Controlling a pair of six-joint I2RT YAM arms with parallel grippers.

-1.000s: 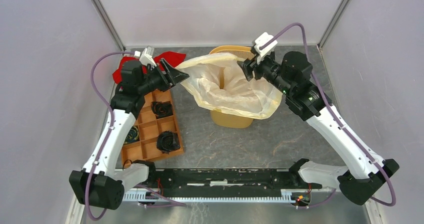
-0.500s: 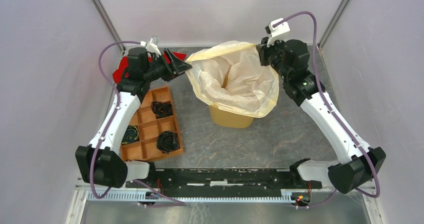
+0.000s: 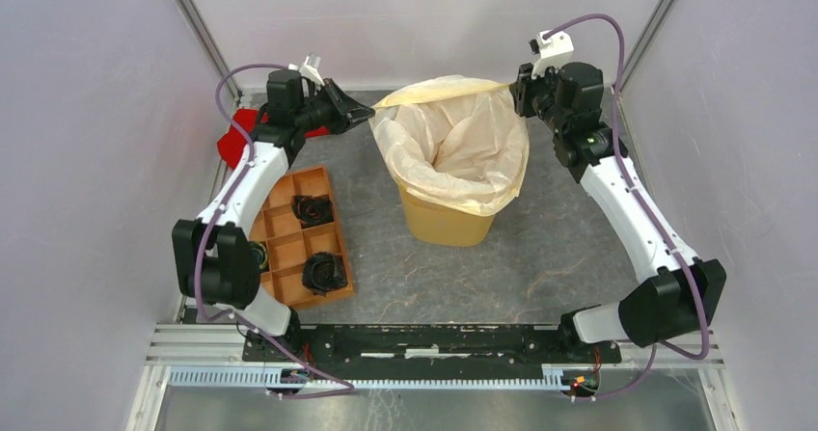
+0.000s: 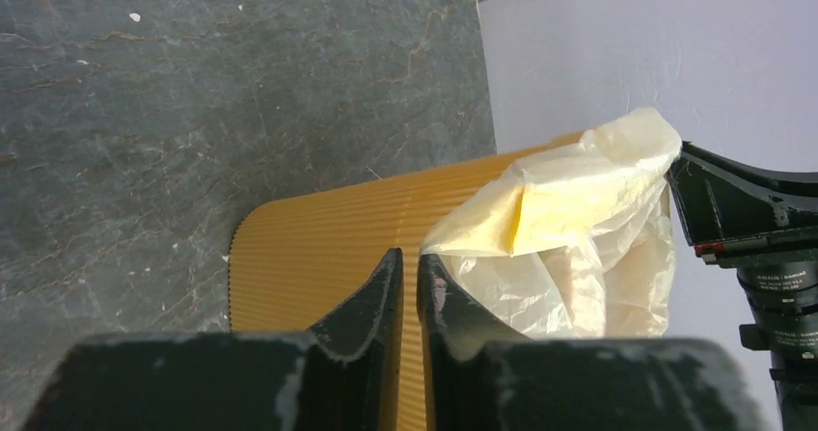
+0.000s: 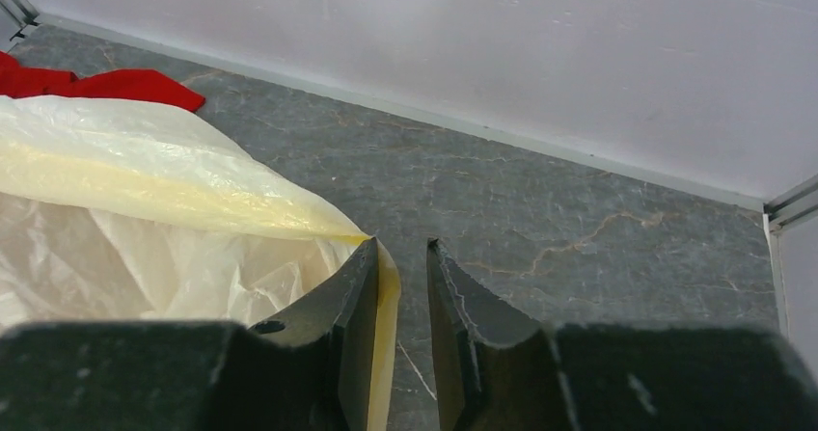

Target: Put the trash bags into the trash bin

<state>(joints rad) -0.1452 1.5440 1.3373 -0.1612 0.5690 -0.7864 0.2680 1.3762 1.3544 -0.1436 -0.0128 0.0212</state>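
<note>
The orange-yellow trash bin (image 3: 449, 225) stands in the middle of the table. The cream trash bag (image 3: 453, 142) hangs inside it, its mouth spread wide over the rim. My left gripper (image 3: 369, 115) sits at the bag's left corner. In the left wrist view its jaws (image 4: 410, 254) are almost together, and only the ribbed bin wall (image 4: 318, 248) shows through the slit. The bag (image 4: 579, 200) lies just right of them. My right gripper (image 3: 514, 92) is at the bag's far right corner. Its jaws (image 5: 403, 244) stand apart, and the bag's edge (image 5: 145, 180) lies against the left finger's inner face.
A red cloth (image 3: 234, 140) lies at the far left behind the left arm and also shows in the right wrist view (image 5: 96, 82). An orange compartment tray (image 3: 289, 248) with black items sits left of the bin. Walls enclose the back and both sides.
Both grippers moved back and apart, stretching the bag's mouth and lowering it over the bin. The left jaws closed. The right jaws closed partway.
</note>
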